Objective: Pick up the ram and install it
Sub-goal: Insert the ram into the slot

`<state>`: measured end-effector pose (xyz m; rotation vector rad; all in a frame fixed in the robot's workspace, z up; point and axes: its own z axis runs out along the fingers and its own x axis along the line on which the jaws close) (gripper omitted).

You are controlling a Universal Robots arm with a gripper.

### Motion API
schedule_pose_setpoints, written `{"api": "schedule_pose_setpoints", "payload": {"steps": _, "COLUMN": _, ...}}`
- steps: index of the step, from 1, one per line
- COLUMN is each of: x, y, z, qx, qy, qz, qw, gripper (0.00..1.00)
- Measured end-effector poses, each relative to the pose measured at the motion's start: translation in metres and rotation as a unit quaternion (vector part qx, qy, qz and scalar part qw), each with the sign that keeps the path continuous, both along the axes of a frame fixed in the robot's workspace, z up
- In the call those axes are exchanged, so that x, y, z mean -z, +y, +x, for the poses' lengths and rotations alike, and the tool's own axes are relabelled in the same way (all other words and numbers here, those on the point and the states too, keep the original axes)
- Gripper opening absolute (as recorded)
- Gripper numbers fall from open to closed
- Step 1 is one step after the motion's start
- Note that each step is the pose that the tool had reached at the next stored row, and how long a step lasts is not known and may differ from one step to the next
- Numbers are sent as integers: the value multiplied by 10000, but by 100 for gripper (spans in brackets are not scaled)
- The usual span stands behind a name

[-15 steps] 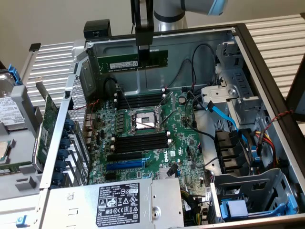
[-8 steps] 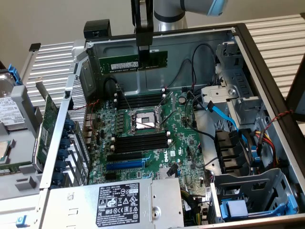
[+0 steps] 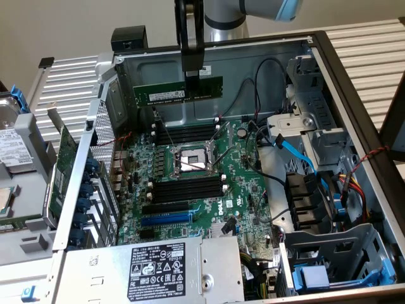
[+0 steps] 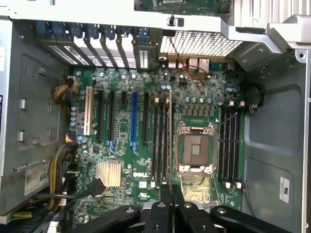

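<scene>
Nearest the lens sat the grey power supply (image 3: 152, 269) with its black label, at the near edge of the open computer case (image 3: 354, 107). Beyond it lay the motherboard (image 3: 247, 190), carrying the blue slot (image 3: 166, 218), a near bank of black memory slots (image 3: 186, 189), the bare processor socket (image 3: 190, 161) and a far bank of memory slots (image 3: 186, 134). The gripper (image 3: 192, 83) hung high over the board, its jaws clamped on the ram (image 3: 171, 94). The stick was held level in the air, clear of every slot, with its white label facing the camera.

From the wrist view the ram (image 4: 169, 131) showed edge-on, parallel with the slots between the blue slot and the socket. Black cables (image 3: 266, 76) and a blue cable (image 3: 294, 152) looped at the exterior view's right of the socket. A green card (image 3: 63, 168) stood outside the case at the exterior view's left.
</scene>
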<state>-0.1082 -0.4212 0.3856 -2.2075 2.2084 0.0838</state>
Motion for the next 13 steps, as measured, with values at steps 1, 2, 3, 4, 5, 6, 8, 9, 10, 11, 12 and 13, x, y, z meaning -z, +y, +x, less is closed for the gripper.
{"api": "schedule_pose_setpoints", "payload": {"steps": 1, "x": 18, "y": 0, "z": -3, "qx": 1, "qy": -1, "qz": 0, "qw": 10000, "gripper": 12}}
{"api": "schedule_pose_setpoints", "payload": {"steps": 2, "x": 35, "y": 0, "z": -7, "qx": 5, "qy": -1, "qz": 0, "qw": 10000, "gripper": 12}}
{"api": "schedule_pose_setpoints", "payload": {"steps": 3, "x": 54, "y": 0, "z": -10, "qx": 9, "qy": -2, "qz": 0, "qw": 10000, "gripper": 12}}
{"api": "schedule_pose_setpoints", "payload": {"steps": 4, "x": 72, "y": 0, "z": -12, "qx": 12, "qy": -4, "qz": 0, "qw": 10000, "gripper": 12}}
{"api": "schedule_pose_setpoints", "payload": {"steps": 5, "x": 90, "y": 0, "z": -13, "qx": 15, "qy": -7, "qz": 0, "qw": 10000, "gripper": 12}}
{"api": "schedule_pose_setpoints", "payload": {"steps": 6, "x": 108, "y": 0, "z": -14, "qx": 18, "qy": -12, "qz": 0, "qw": 10000, "gripper": 12}}
{"api": "schedule_pose_setpoints", "payload": {"steps": 8, "x": 143, "y": 0, "z": -18, "qx": 24, "qy": -29, "qz": 0, "qw": 10000, "gripper": 12}}
{"api": "schedule_pose_setpoints", "payload": {"steps": 9, "x": 160, "y": 0, "z": -22, "qx": 28, "qy": -37, "qz": 0, "qw": 10000, "gripper": 12}}
{"api": "schedule_pose_setpoints", "payload": {"steps": 10, "x": 178, "y": 0, "z": -26, "qx": 30, "qy": -45, "qz": 0, "qw": 10000, "gripper": 12}}
{"api": "schedule_pose_setpoints", "payload": {"steps": 11, "x": 196, "y": 0, "z": -30, "qx": 32, "qy": -52, "qz": 0, "qw": 10000, "gripper": 12}}
{"api": "schedule_pose_setpoints", "payload": {"steps": 12, "x": 214, "y": 0, "z": -35, "qx": 35, "qy": -57, "qz": 0, "qw": 10000, "gripper": 12}}
{"api": "schedule_pose_setpoints", "payload": {"steps": 13, "x": 232, "y": 0, "z": -40, "qx": 37, "qy": -63, "qz": 0, "qw": 10000, "gripper": 12}}
